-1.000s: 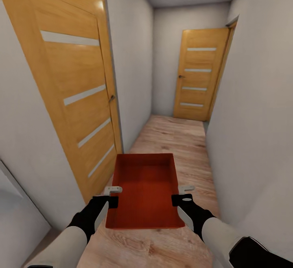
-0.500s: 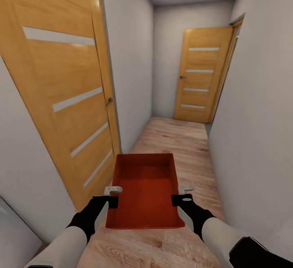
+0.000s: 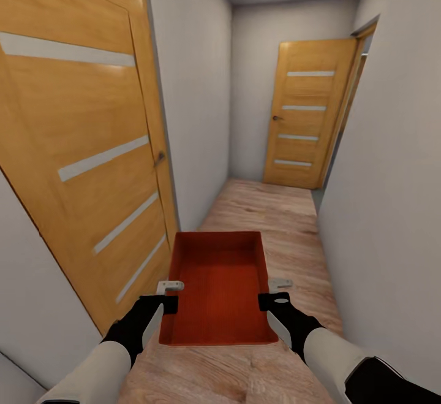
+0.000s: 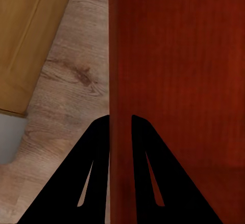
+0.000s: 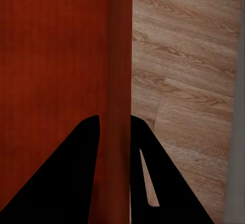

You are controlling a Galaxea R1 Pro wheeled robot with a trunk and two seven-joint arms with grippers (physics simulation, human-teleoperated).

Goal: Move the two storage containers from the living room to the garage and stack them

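Note:
I carry one orange-red open-top storage container (image 3: 220, 284) in front of me, held level above a light wood plank floor (image 3: 269, 214) in a narrow hallway. My left gripper (image 3: 169, 293) is shut on its left wall, and my right gripper (image 3: 274, 292) is shut on its right wall. In the left wrist view the black fingers (image 4: 94, 147) straddle the container's wall (image 4: 120, 81). The right wrist view likewise has the fingers (image 5: 87, 147) pinching the container's wall (image 5: 120, 81). The bin is empty inside.
An orange-brown door with frosted strips (image 3: 92, 146) runs close along my left. A second such door (image 3: 309, 113) closes the hallway's far end, with an opening beside it at the right (image 3: 358, 85). White walls (image 3: 392, 177) hem in both sides.
The view has advanced along the hallway: the left door looms larger and slides left, the far door has come nearer. The container and both grippers keep the same hold.

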